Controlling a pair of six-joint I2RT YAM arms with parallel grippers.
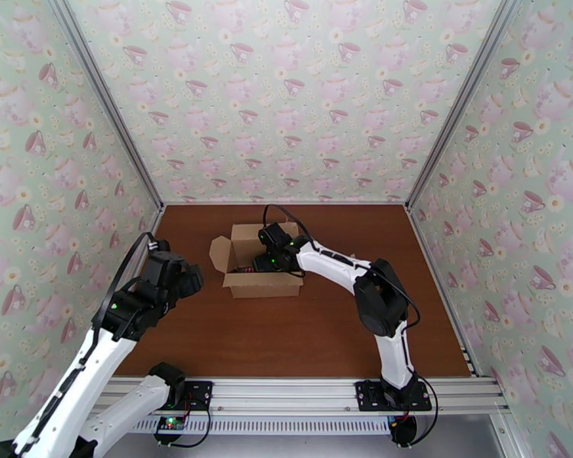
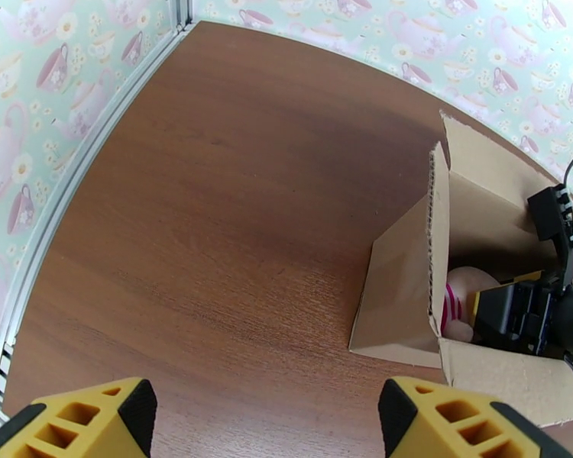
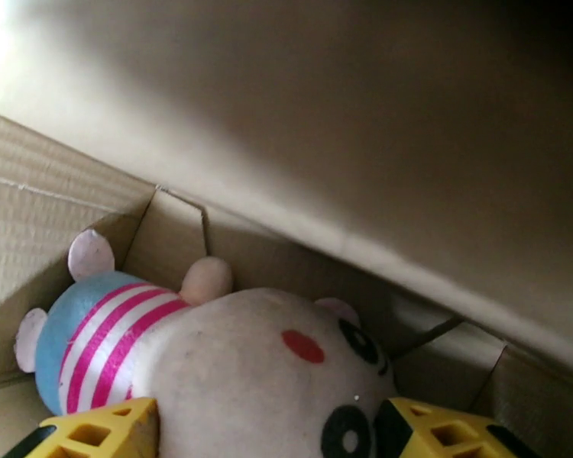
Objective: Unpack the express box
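Observation:
The express box (image 1: 262, 284) stands mid-table with its flaps open, a plain brown carton (image 2: 397, 299). My right gripper (image 1: 265, 259) reaches down into it from the right. Inside lies a plush doll (image 3: 271, 368) with a white face, a pink cheek and a blue body with pink stripes. The right gripper (image 3: 267, 421) is open, its yellow fingertips on either side of the doll's head. In the left wrist view the doll (image 2: 462, 288) peeks out beside the right gripper (image 2: 516, 311). My left gripper (image 1: 189, 281) hovers open left of the box, its fingers (image 2: 95, 417) holding nothing.
The brown table (image 1: 317, 330) is walled by teacup-patterned panels on three sides, with metal rails (image 1: 286, 395) at the near edge. The box's left flap (image 1: 219, 253) sticks out toward the left arm. Cardboard walls (image 3: 363, 146) close in around the right gripper.

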